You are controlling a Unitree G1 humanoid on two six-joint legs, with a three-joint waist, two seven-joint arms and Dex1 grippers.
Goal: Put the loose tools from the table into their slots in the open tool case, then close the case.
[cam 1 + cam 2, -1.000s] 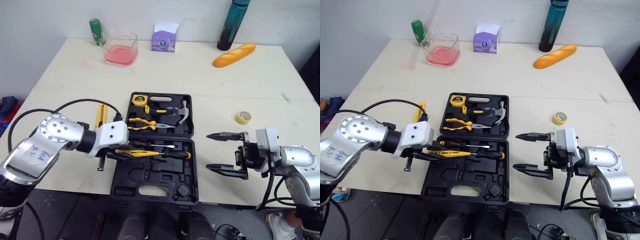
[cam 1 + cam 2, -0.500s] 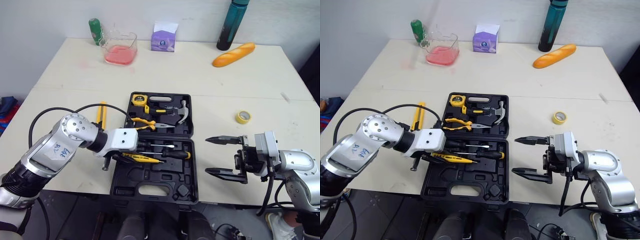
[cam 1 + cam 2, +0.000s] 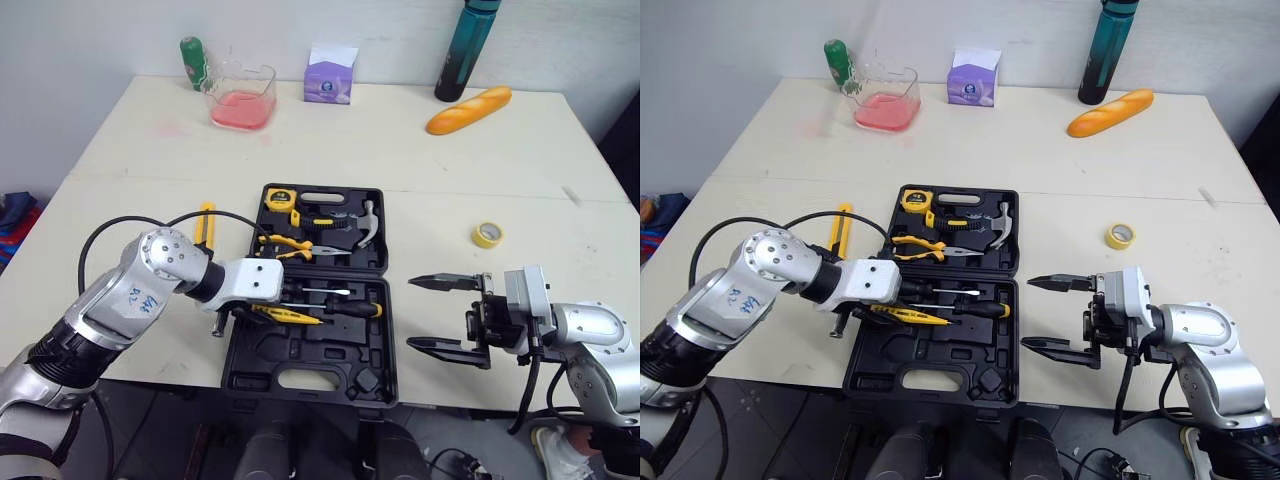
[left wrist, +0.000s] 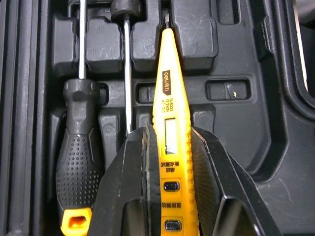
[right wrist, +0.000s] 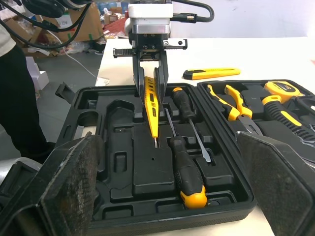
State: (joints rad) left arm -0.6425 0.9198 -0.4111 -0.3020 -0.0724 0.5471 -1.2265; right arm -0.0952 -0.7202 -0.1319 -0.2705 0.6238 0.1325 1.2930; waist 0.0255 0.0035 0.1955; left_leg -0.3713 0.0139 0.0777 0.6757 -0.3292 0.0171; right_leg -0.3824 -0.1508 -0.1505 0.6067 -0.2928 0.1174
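The left pincer [image 4: 170, 133] is clamped on the yellow tester pen [image 4: 166, 83], and the pen's rear end is hidden between the black fingers [image 4: 125, 167]. In the head views this grip sits left of centre, over the near half of the open tool case [image 3: 335, 350]. The pen slopes tip-down toward the moulded tray, right beside a black-handled screwdriver [image 4: 76, 162] lying in its slot. The tip may be touching the plastic, but I cannot tell.

The right pincer [image 3: 411, 313] hangs spread wide and empty at lower right, just beside the case's right edge. A yellow utility knife [image 3: 204, 232] lies loose on the desk [image 3: 420, 170] left of the case, crossed by the arm's cable, its near end covered by the arm. A tape roll [image 3: 487, 235] lies at right, well apart from the case.
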